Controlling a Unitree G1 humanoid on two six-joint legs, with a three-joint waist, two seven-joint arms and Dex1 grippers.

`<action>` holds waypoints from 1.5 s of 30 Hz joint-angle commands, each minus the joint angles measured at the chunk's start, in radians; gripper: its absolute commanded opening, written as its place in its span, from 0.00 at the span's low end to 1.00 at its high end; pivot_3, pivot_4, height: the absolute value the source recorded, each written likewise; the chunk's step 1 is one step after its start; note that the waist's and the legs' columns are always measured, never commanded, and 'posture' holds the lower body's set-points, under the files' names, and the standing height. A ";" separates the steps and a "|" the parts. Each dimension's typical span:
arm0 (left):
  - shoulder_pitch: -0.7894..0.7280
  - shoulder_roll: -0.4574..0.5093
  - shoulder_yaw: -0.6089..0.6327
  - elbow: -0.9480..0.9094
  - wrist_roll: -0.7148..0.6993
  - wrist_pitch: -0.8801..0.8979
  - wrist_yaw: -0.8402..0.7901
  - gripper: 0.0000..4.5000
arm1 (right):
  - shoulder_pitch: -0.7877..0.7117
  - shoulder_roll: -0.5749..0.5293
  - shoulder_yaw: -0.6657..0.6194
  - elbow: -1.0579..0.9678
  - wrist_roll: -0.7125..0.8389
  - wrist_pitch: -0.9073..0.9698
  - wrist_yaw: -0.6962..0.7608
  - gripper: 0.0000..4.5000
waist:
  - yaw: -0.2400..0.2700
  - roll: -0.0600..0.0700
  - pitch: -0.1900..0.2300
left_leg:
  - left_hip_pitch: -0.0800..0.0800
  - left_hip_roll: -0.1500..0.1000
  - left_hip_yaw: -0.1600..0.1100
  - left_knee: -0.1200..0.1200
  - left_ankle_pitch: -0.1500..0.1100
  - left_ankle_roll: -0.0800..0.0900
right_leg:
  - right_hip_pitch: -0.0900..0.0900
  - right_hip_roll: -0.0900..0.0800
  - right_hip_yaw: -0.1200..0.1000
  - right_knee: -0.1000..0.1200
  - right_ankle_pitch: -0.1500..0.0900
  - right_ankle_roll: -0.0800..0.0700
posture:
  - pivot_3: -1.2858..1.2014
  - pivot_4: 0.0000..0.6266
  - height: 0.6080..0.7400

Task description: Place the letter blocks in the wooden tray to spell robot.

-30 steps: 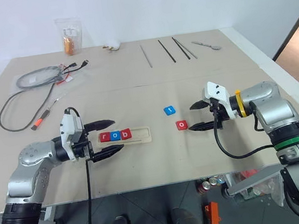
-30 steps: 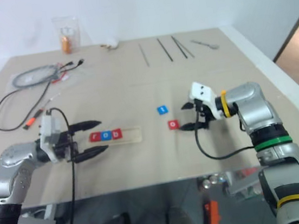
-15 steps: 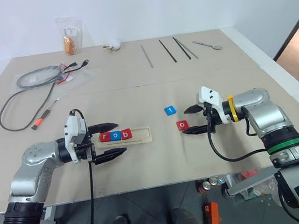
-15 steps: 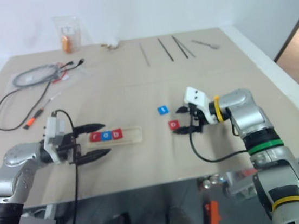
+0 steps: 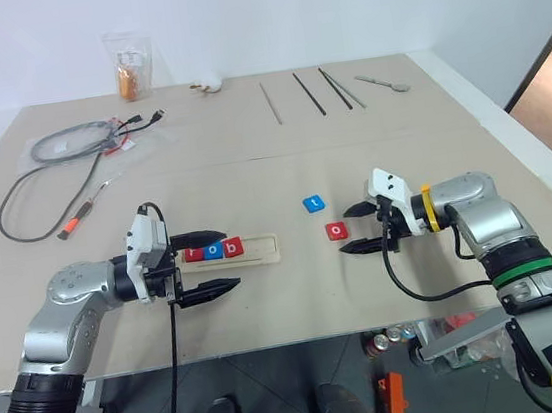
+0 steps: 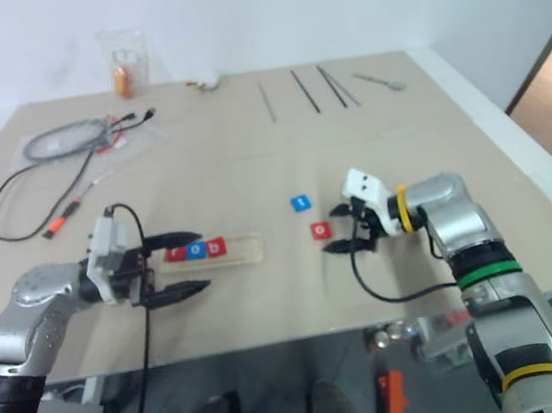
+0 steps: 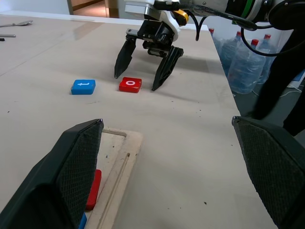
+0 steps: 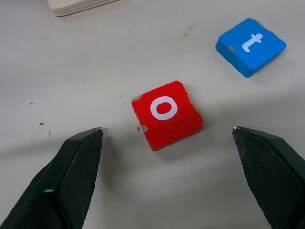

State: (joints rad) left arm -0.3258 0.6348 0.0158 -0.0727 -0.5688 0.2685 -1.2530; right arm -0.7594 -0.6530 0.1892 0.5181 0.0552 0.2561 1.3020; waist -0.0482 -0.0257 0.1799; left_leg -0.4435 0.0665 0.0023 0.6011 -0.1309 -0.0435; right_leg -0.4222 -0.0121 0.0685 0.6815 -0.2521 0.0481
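Beige table (image 5: 251, 169) w/ wooden tray (image 5: 267, 253), loose tiles, cables, rods.

Pale wooden tray (image 5: 261, 252) holding r, o, b blocks (image 5: 212, 250), red o block (image 5: 335, 230) and blue t block (image 5: 314, 203) flat on table

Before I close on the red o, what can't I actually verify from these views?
- Wooden tray: its left end is hidden behind the left gripper in the head views.
- Pouch at the far edge: contents too small to identify.
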 commanded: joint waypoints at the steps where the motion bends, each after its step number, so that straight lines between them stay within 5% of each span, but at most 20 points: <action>1: -0.015 -0.005 0.008 -0.007 0.002 -0.016 -0.003 1.00 | -0.029 0.016 -0.017 0.019 0.015 -0.009 -0.007 0.74 | 0.000 0.000 0.000 | 0.000 0.000 0.000 0.000 0.000 0.000 | 0.000 0.000 0.000 0.000 0.000 0.000 | 0.52 0.24 1.00; 5: -0.009 -0.008 0.012 -0.003 0.007 -0.025 0.002 1.00 | -0.050 0.028 -0.015 0.049 0.012 -0.017 -0.006 0.48 | 0.000 0.000 0.000 | 0.000 0.000 0.000 0.000 0.000 0.000 | 0.000 0.000 0.000 0.000 0.000 0.000 | 0.52 0.24 1.00; 6: -0.006 -0.009 0.013 -0.003 0.009 -0.027 0.003 1.00 | -0.053 0.029 -0.014 0.056 0.011 -0.020 -0.003 0.34 | 0.000 0.000 0.000 | 0.000 0.000 0.000 0.000 0.000 0.000 | 0.000 0.000 0.000 0.000 0.000 0.000 | 0.52 0.24 1.00; 8: 0.001 -0.009 0.019 -0.005 0.010 -0.030 0.005 1.00 | -0.056 0.029 -0.012 0.063 0.010 -0.024 0.002 0.26 | 0.001 0.000 0.000 | 0.000 0.000 0.000 0.000 0.000 0.000 | 0.000 0.000 0.000 0.000 0.000 0.000 | 0.52 0.24 1.00; 16: 0.038 0.024 0.082 0.042 0.015 -0.049 0.013 1.00 | -0.094 0.041 -0.015 0.081 0.008 -0.019 -0.004 0.26 | 0.000 0.000 0.000 | 0.000 0.000 0.000 0.000 0.000 0.000 | 0.000 0.000 0.000 0.000 0.000 0.000 | 0.52 0.24 1.00; 21: 0.070 0.059 0.119 0.077 0.019 -0.064 -0.005 1.00 | -0.149 0.092 -0.002 -0.095 0.076 0.102 0.054 0.26 | -0.005 0.000 0.000 | 0.000 0.000 0.000 0.000 0.000 0.000 | -0.001 0.001 0.001 0.000 0.001 -0.001 | 0.52 0.24 1.00; 29: 0.078 0.044 0.119 0.084 0.027 -0.088 0.015 1.00 | -0.179 0.160 0.158 -0.259 0.046 0.171 0.123 0.26 | 0.004 0.000 0.000 | 0.000 0.001 0.000 0.000 0.000 0.000 | -0.001 0.001 0.000 0.000 0.000 -0.001 | 0.52 0.24 1.00; 45: 0.147 0.017 0.128 0.014 0.017 -0.091 0.060 1.00 | -0.410 0.336 0.255 0.180 -0.094 -0.075 0.120 0.26 | 0.001 0.000 0.000 | 0.000 0.001 0.000 -0.001 0.000 0.000 | -0.002 0.001 0.000 0.000 0.001 -0.003 | 0.52 0.24 1.00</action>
State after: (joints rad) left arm -0.1803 0.6517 0.1208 -0.0218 -0.5412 0.1933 -1.2003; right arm -1.1431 -0.3195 0.4479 0.6900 -0.0305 0.2089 1.4138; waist -0.0475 -0.0261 0.1799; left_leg -0.4440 0.0679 0.0022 0.5998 -0.1312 -0.0440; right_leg -0.4240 -0.0108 0.0685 0.6816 -0.2516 0.0454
